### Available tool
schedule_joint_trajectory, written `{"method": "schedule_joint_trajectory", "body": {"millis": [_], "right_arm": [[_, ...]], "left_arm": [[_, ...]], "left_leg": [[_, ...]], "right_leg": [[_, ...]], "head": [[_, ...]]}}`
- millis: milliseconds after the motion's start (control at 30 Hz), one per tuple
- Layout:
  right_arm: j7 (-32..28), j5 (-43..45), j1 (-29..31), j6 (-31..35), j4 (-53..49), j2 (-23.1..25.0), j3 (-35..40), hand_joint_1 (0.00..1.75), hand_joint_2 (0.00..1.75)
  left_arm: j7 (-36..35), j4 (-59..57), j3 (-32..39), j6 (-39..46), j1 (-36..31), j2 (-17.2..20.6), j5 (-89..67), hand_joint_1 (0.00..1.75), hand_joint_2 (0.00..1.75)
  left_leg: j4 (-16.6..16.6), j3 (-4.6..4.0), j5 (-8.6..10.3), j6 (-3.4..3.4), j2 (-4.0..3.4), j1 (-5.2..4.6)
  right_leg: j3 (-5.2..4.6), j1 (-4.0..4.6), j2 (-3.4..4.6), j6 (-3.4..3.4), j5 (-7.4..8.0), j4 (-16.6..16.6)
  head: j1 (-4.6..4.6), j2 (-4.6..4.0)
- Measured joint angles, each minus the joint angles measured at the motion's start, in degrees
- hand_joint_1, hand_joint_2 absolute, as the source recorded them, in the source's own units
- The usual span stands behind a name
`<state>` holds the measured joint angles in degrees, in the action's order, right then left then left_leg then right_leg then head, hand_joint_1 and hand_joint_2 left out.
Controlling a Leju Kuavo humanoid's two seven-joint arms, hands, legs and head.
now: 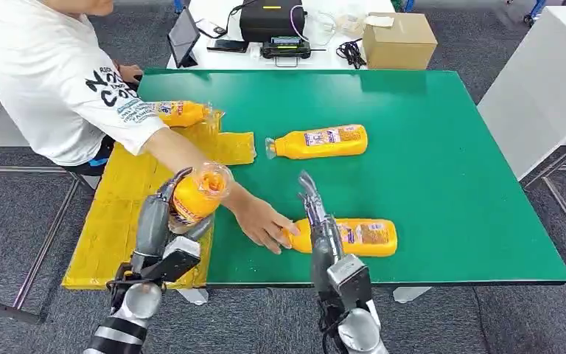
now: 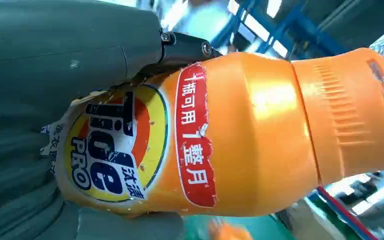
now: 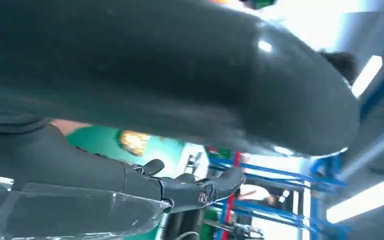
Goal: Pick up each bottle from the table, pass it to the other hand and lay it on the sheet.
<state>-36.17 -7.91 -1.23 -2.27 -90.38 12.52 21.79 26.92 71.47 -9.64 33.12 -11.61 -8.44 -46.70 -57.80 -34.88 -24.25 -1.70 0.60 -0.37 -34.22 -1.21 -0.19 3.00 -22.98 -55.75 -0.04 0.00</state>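
Bottle (image 1: pixel 194 195) gripped in left hand (image 1: pixel 163 221), raised over near-left tabletop edge, cap end pointing far; orange body, label facing wrist camera. Yellow sheet (image 1: pixel 125 214) at left, second bottle (image 1: pixel 180 113) lying at its far end. Person's hand (image 1: pixel 265 223) rests on near bottle (image 1: pixel 354 237) on green tabletop (image 1: pixel 442 162). Right hand (image 1: pixel 315 210) beside it, fingers extended, holding nothing. Fourth bottle (image 1: pixel 318 141) lies mid-tabletop.

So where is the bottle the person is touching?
In the head view, that bottle lies on its side near the green table's front edge, just beyond the right hand, with the person's hand on its cap end.
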Motion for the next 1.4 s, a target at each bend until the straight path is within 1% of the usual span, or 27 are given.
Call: {"method": "schedule_joint_trajectory", "body": {"millis": [133,200,267,533,633,733,767,933,1033,1200,1400], "right_arm": [[-0.20,0.26,-0.07,-0.17,-2.31,-0.09,0.37,0.00,0.00],[-0.26,0.39,-0.11,-0.22,-2.90,-0.28,0.59,0.00,0.00],[-0.35,0.63,-0.21,-0.22,-3.32,-0.35,0.74,0.00,0.00],[-0.37,0.76,-0.54,-0.22,-4.08,-0.46,0.85,0.00,0.00],[-0.37,1.03,-0.59,-0.28,-4.11,-0.46,1.05,0.00,0.00],[-0.35,1.16,-0.76,-0.46,-4.11,-0.46,1.33,0.00,0.00],[-0.33,1.16,-0.78,-0.50,-4.11,-0.48,1.40,0.00,1.75],[0.00,1.24,-0.79,-0.79,-4.11,-0.57,1.55,0.00,1.75],[0.61,1.16,-0.98,-0.85,-4.08,-0.57,1.64,0.00,1.75],[1.16,2.29,-0.99,-0.98,-4.04,-0.55,1.62,0.00,1.75],[1.40,2.60,-0.99,-1.03,-4.04,-0.55,1.57,0.00,1.75]], "left_arm": [[-5.68,-5.08,0.79,6.15,-3.20,1.63,-18.60,1.75,1.75],[-8.97,-7.16,1.64,6.48,-4.37,2.59,-27.31,1.75,1.75],[-10.95,-9.12,2.71,6.55,-5.03,3.32,-32.36,1.75,1.75],[-12.17,-12.65,4.20,6.72,-5.95,4.98,-34.65,1.75,1.75],[-15.32,-13.88,4.22,6.90,-6.28,5.77,-39.62,1.75,1.75],[-15.93,-16.32,4.72,6.92,-6.89,6.54,-39.72,1.75,1.75],[-15.89,-17.01,5.05,6.92,-7.11,6.78,-39.64,1.75,1.75],[-13.97,-21.70,6.38,6.97,-8.65,7.21,-35.06,1.75,1.75],[-10.79,-25.31,7.63,6.37,-10.29,6.97,-28.57,1.75,1.75],[-12.00,-29.81,7.93,5.15,-12.64,6.88,-28.99,1.75,1.75],[-12.30,-32.10,7.93,5.02,-14.06,6.80,-29.08,1.75,1.75]], "left_leg": [[0.00,0.01,0.00,0.01,-0.04,0.01],[0.00,0.02,0.01,0.01,-0.06,0.01],[0.00,0.02,0.01,0.02,-0.07,0.02],[0.00,-0.02,0.00,0.02,-0.05,0.01],[0.00,-0.02,0.00,0.02,-0.05,0.00],[0.00,0.00,0.00,0.02,-0.06,0.02],[0.00,0.01,0.01,0.02,-0.06,0.02],[0.00,0.01,0.02,0.03,-0.07,0.04],[0.00,0.00,0.02,0.03,-0.04,0.03],[0.00,0.00,0.02,0.02,-0.04,0.01],[0.00,0.04,0.02,0.03,-0.05,0.02]], "right_leg": [[0.00,0.01,0.01,0.00,0.01,-0.01],[-0.01,0.01,0.04,0.00,0.01,-0.01],[-0.02,0.01,0.08,0.00,0.01,-0.02],[-0.03,0.00,0.08,-0.01,0.00,-0.01],[-0.03,0.00,0.08,-0.01,0.00,0.00],[-0.03,0.01,0.09,-0.01,0.00,0.00],[-0.03,0.01,0.09,-0.01,0.00,-0.01],[-0.03,0.02,0.09,-0.01,0.00,-0.02],[-0.03,0.01,0.08,-0.01,0.00,-0.01],[-0.02,0.00,0.08,-0.01,0.00,-0.01],[0.00,0.01,0.09,-0.01,0.00,-0.01]], "head": [[0.00,0.00],[0.02,0.00],[0.00,0.00],[0.00,0.00],[0.00,0.00],[0.00,0.00],[0.00,0.00],[0.00,0.00],[0.04,0.00],[0.00,0.00],[0.00,0.00]]}}
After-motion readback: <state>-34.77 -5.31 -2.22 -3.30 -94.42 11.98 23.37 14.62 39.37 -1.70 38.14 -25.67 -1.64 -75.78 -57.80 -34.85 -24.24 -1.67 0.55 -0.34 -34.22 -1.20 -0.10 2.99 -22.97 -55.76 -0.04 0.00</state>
